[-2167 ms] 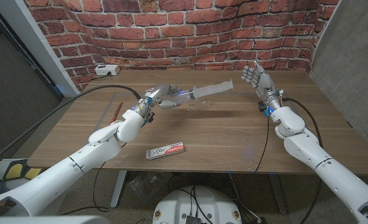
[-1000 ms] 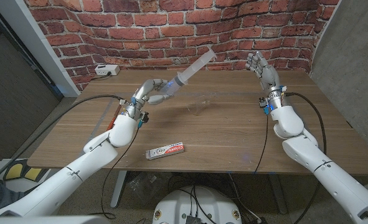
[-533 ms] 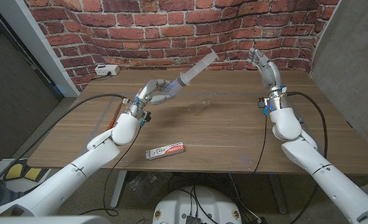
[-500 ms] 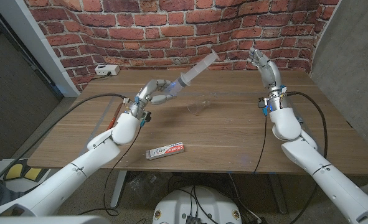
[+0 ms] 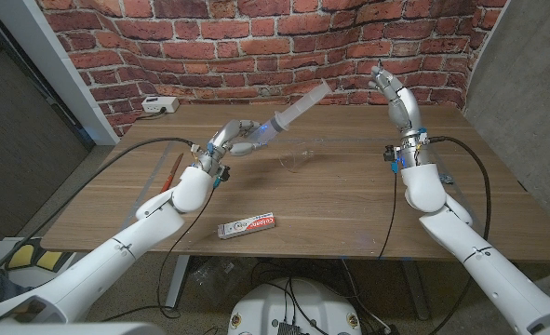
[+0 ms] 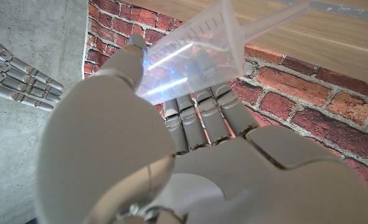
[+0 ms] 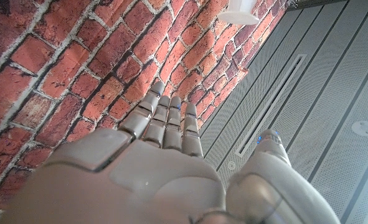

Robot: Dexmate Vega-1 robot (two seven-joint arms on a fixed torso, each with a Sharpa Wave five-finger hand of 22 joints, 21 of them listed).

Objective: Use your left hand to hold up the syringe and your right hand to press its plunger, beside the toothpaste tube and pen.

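Note:
My left hand point(image 5: 238, 139) grips the clear syringe point(image 5: 298, 108) by its barrel end, lifted above the table's far side. The syringe slants up toward the right, its plunger end point(image 5: 326, 88) highest. In the left wrist view the barrel point(image 6: 190, 46) lies between my thumb and fingers point(image 6: 193, 118). My right hand point(image 5: 392, 93) is raised to the right of the plunger end, apart from it, fingers stretched and holding nothing; its back point(image 7: 152, 168) faces away from the syringe. It also shows in the left wrist view as my right hand point(image 6: 18, 68). The toothpaste tube point(image 5: 248, 226) lies near the front edge. A red pen point(image 5: 174, 172) lies at the left.
A white plug box point(image 5: 159, 104) with its cable sits at the table's point(image 5: 330, 200) far left corner. A black cable point(image 5: 135, 154) runs along my left arm. The brick wall point(image 5: 256, 46) stands close behind the table.
The syringe has swung from nearly level to a steep upward slant. My left hand has shifted slightly left. My right hand has risen and turned.

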